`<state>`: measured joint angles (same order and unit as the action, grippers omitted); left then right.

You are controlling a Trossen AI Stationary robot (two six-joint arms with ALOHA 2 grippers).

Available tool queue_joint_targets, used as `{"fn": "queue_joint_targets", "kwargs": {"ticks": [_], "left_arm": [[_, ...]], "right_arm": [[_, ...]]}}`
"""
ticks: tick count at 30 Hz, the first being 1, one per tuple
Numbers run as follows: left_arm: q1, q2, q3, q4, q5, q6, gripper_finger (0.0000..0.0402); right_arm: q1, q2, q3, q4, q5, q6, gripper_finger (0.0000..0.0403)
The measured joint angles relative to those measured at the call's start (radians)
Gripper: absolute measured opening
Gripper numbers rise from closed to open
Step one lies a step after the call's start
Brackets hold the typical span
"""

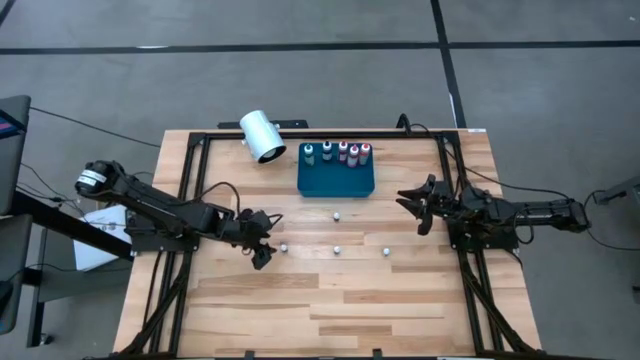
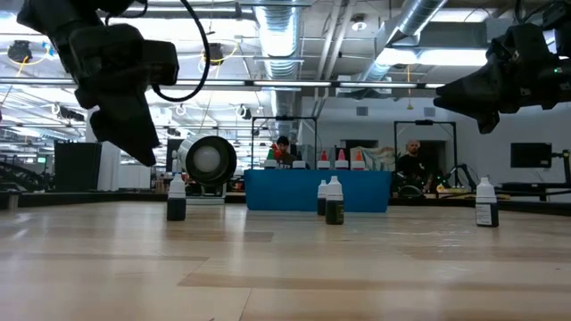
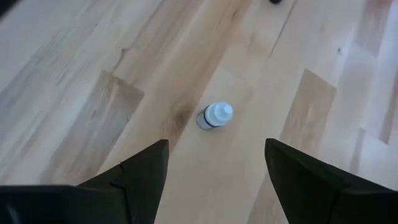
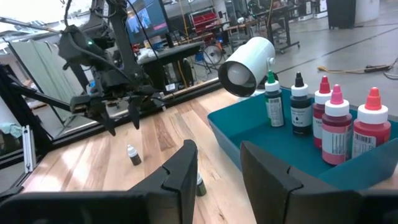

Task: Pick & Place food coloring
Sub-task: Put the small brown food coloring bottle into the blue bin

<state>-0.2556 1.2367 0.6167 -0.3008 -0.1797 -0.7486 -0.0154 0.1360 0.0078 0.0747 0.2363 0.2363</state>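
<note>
Five tiny food coloring bottles (image 1: 336, 152) stand in the blue plastic tray (image 1: 336, 179) at the wooden table's (image 1: 340, 300) far side. The left gripper (image 1: 263, 240) hovers wide open, empty, above a small white-capped bottle (image 3: 215, 116). The right gripper (image 1: 418, 207) hangs narrowly parted, empty, beside the tray.

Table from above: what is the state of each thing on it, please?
Left gripper: open, above a small bottle.
Right gripper: partly open, empty.
Blue tray: holds five upright bottles.
Small bottles on the table: upright, loose.
White cylinder: lying on its side.
</note>
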Motion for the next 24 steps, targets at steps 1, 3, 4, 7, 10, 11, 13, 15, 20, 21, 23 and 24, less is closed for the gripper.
{"fn": "queue_joint_targets", "kwargs": {"ticks": [1, 3, 4, 7, 10, 11, 13, 15, 20, 21, 23, 24], "left_arm": [[-0.007, 0.008, 0.000, 0.006, -0.014, 0.000, 0.0258], [-0.024, 0.031, 0.000, 0.004, -0.047, 0.000, 0.0258], [-0.028, 0.051, 0.000, 0.015, -0.056, 0.000, 0.0258], [-0.038, 0.110, 0.000, 0.039, -0.066, 0.000, 0.0258], [-0.038, 0.174, 0.000, 0.082, -0.064, 0.000, 0.0258], [-0.038, 0.194, 0.000, 0.105, -0.065, 0.000, 0.0258], [-0.037, 0.231, 0.000, 0.159, -0.064, -0.008, 0.0258], [-0.037, 0.259, 0.000, 0.198, -0.064, -0.013, 0.0258], [-0.036, 0.303, 0.001, 0.284, -0.036, -0.015, 0.0258], [-0.035, 0.306, 0.001, 0.289, -0.031, -0.015, 0.0258], [-0.034, 0.306, 0.001, 0.298, -0.030, -0.016, 0.0258], [-0.032, 0.306, 0.001, 0.303, -0.034, -0.015, 0.0258]], "right_arm": [[0.000, 0.000, 0.000, -0.004, 0.000, 0.000, 0.0111], [0.000, 0.000, 0.000, -0.017, 0.001, 0.000, 0.0111], [0.000, 0.000, 0.000, -0.021, 0.001, 0.000, 0.0111], [0.000, 0.000, 0.000, -0.023, 0.001, 0.000, 0.0111], [0.000, 0.000, 0.000, -0.023, 0.001, 0.001, 0.0111], [0.000, 0.000, 0.000, -0.023, 0.001, 0.002, 0.0111], [0.000, 0.000, 0.000, -0.023, 0.001, 0.002, 0.0111], [0.000, 0.000, 0.000, -0.023, 0.001, 0.002, 0.0111], [0.000, 0.000, 0.000, -0.025, 0.000, 0.008, 0.0111], [0.000, 0.000, 0.000, -0.025, 0.000, 0.011, 0.0111], [0.000, 0.000, 0.000, -0.025, 0.000, 0.011, 0.0111], [0.000, 0.000, 0.000, -0.026, 0.000, 0.011, 0.0111]]}}
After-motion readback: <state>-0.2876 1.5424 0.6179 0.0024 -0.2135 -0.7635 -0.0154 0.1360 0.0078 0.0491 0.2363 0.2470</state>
